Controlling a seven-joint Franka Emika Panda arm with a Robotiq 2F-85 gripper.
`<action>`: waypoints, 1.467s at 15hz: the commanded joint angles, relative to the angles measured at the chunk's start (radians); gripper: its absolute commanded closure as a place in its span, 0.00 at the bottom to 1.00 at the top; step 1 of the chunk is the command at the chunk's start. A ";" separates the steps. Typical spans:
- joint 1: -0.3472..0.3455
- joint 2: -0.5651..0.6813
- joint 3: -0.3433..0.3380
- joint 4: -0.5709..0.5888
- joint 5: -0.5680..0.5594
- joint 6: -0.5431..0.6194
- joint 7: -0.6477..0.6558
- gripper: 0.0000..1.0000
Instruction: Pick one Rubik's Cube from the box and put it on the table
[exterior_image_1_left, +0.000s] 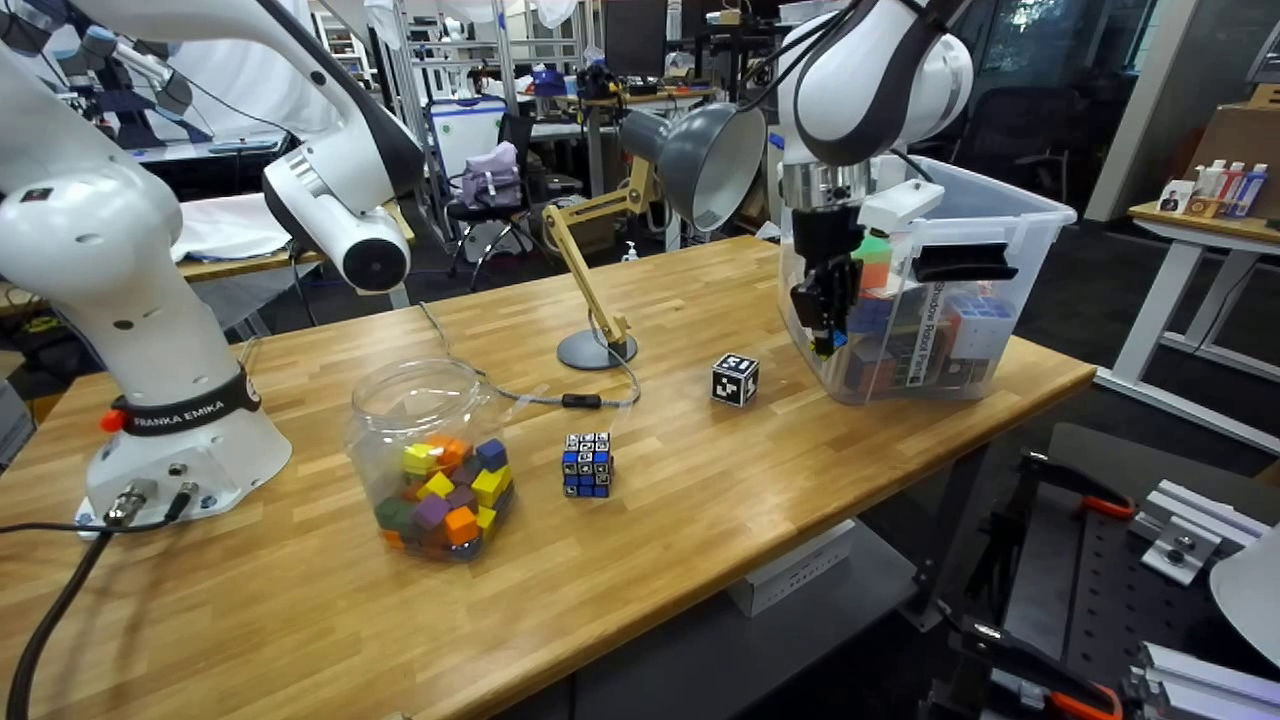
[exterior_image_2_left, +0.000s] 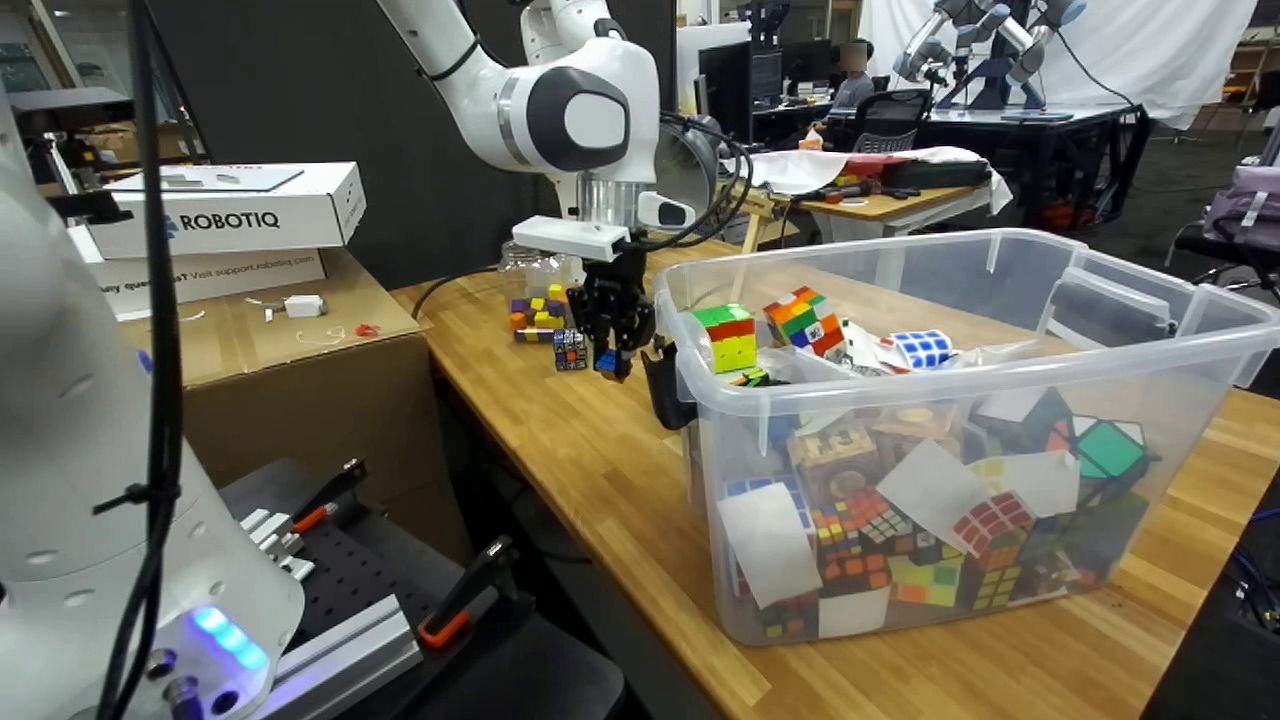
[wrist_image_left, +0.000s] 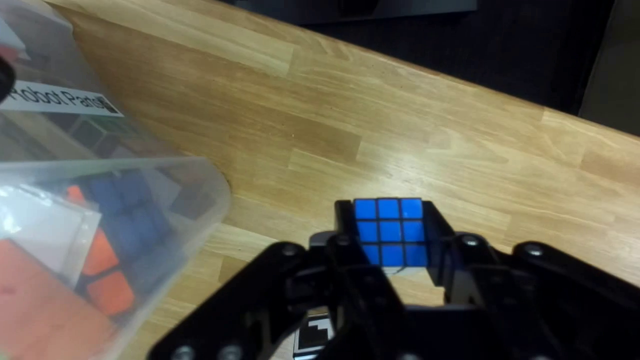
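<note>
Rubik's Cube (wrist_image_left: 390, 232) located in the end effector (wrist_image_left: 390, 218), which is clamped on two opposite sides of it; a blue face is turned toward the wrist camera. Position: outside the box (exterior_image_2_left: 1000, 372), near one end of it, held above the surface (wrist_image_left: 310, 115).

Clearances: in the wrist view, bare wood lies between the held cube and the long edge of the surface, and also between the cube and the box wall. Nearest loose item is a black-and-white cube (exterior_image_1_left: 735, 380), partly hidden by the end effector in that view.

Pose: the arm (exterior_image_2_left: 560, 110) reaches in from above; wrist and end effector point downward in both exterior views.

Surface, light wood strips: farther from the box stand a patterned blue cube (exterior_image_1_left: 587, 465), a clear jar (exterior_image_1_left: 400, 405) of coloured blocks (exterior_image_1_left: 432, 510) and a desk lamp (exterior_image_1_left: 720, 165). A second arm (exterior_image_1_left: 110, 250) is mounted well apart from the box. Inside the box are many puzzle cubes (exterior_image_2_left: 805, 320), with white sheets (exterior_image_2_left: 770, 545) among them.

Room: a ROBOTIQ package (exterior_image_2_left: 250, 215) beside the surface; a seated person (exterior_image_2_left: 853, 90) in the background.
</note>
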 joint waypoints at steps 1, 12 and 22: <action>-0.012 0.019 0.018 -0.003 0.056 0.028 -0.047 0.92; -0.006 0.040 0.015 0.006 0.060 0.012 -0.032 0.92; 0.035 0.133 0.083 -0.001 0.042 0.006 -0.045 0.92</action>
